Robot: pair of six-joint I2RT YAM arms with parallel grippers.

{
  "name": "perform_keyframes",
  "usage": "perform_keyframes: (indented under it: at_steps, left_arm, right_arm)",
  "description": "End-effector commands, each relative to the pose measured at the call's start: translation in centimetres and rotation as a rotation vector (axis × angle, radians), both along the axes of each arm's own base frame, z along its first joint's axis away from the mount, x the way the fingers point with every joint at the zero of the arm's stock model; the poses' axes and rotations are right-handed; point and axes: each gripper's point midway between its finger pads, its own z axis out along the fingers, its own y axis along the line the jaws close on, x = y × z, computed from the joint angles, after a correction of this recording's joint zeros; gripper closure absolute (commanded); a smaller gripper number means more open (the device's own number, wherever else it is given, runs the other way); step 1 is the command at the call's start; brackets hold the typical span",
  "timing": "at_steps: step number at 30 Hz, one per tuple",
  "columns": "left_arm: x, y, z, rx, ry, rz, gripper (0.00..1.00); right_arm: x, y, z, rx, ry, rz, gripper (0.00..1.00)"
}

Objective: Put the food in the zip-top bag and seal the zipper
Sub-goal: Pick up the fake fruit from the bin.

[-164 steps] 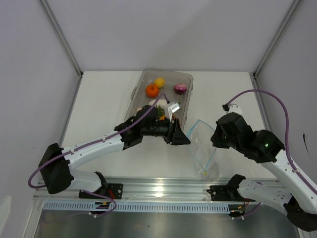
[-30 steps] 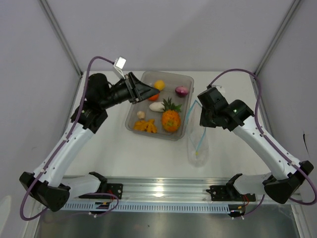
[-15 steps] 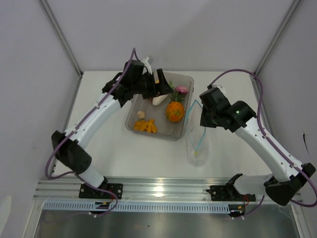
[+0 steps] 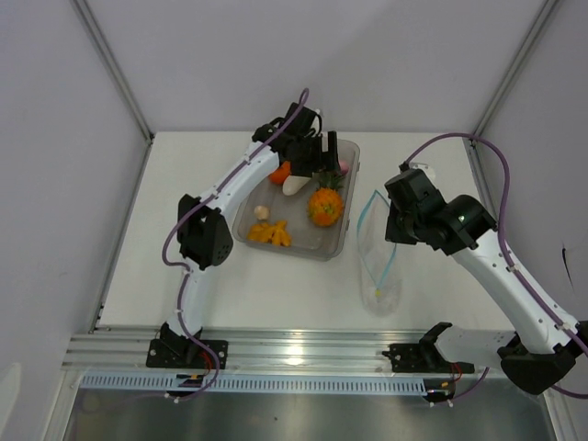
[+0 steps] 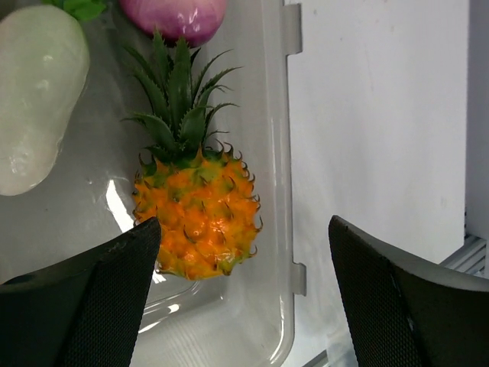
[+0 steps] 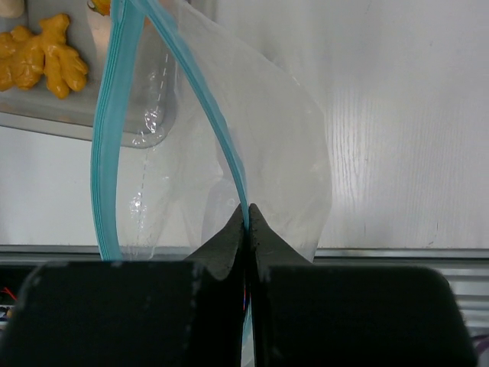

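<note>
Now the left fingers [image 4: 320, 156] spread wide, holding nothing, over the toy pineapple [image 5: 197, 218] in the clear tray [image 5: 280, 115] by the counter [image 4: 184, 202] far edge; right fingers [image 6: 247, 229] pinched tight on the blue zipper [image 6: 99, 153] of the zip-top bag [image 6: 283, 138], just right of the tray

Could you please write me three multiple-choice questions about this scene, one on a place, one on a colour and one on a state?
1. Relative to the tray, the pineapple lies: A beside it; B inside it; C under it.
2. What colour is the bag's zipper? A red; B yellow; C light blue.
3. The right claw is: A shut on the zipper; B wide open; C out of view.

Key: 1 B, the left wrist view shows the tray's rim running past the fruit; 2 C, the strip along the bag's mouth is light blue; 3 A, the right wrist view shows its tips meeting on the strip.
</note>
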Motion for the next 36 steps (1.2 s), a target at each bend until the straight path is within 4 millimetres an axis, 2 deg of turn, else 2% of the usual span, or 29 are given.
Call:
perform_keyframes:
  at_steps: [1,3,6,7,10,11,13,17,20,26,34,35,36]
  left_arm:
    - [-0.3,-0.9,-1.1,0.011,-0.004,-0.049,0.08]
    - [-0.1,-1.3,-1.9,0.022,0.001,-0.053,0.07]
    - [0.4,-1.4,-4.1,0.051,0.028,-0.034,0.08]
    - [0.5,-1.5,-4.4,0.049,0.028,-0.036,0.02]
    - [0.8,-2.1,-5.9,0.047,0.042,-0.047,0.01]
    - [0.8,-2.3,-7.2,0.052,0.066,-0.053,0.01]
    - [1.0,-2.7,-7.4,0.041,0.07,-0.061,0.01]
    - [1.4,-2.7,-9.9,0.036,0.127,-0.046,0.04]
    - [0.8,-2.9,-11.7,0.017,0.202,-0.047,0.09]
    - [-0.4,-2.5,-13.8,0.048,0.255,-0.063,0.18]
    - [-0.8,-2.2,-11.7,0.003,0.228,-0.079,0.39]
    - [-0.6,-2.0,-10.0,-0.021,0.202,-0.071,0.42]
    - [-1.6,-1.4,-11.3,-0.012,0.242,-0.058,0.49]
  right_arm:
    - [-0.4,-1.2,0.6,-0.03,-0.018,-0.01,1.0]
    - [-0.6,-1.3,0.5,-0.027,-0.021,-0.01,1.0]
    - [-0.8,-1.5,0.5,-0.02,-0.028,-0.009,1.0]
    - [-0.9,-1.6,0.4,-0.021,-0.028,-0.007,1.0]
    - [-1.2,-1.8,0.4,-0.016,-0.033,-0.011,1.0]
    - [-1.2,-1.9,0.4,-0.015,-0.036,-0.012,1.0]
    - [-1.3,-2.0,0.5,-0.012,-0.041,-0.015,1.0]
    - [-1.5,-2.1,0.7,-0.003,-0.053,-0.015,1.0]
    - [-1.6,-2.5,0.7,-0.011,-0.059,-0.022,1.0]
    - [-1.6,-2.5,0.5,-0.013,-0.064,-0.015,1.0]
    - [-1.3,-2.0,0.3,-0.011,-0.059,-0.003,1.0]
    - [-1.3,-2.0,0.2,-0.012,-0.056,-0.002,1.0]
    - [-1.1,-1.9,0.1,-0.016,-0.052,0.0,1.0]
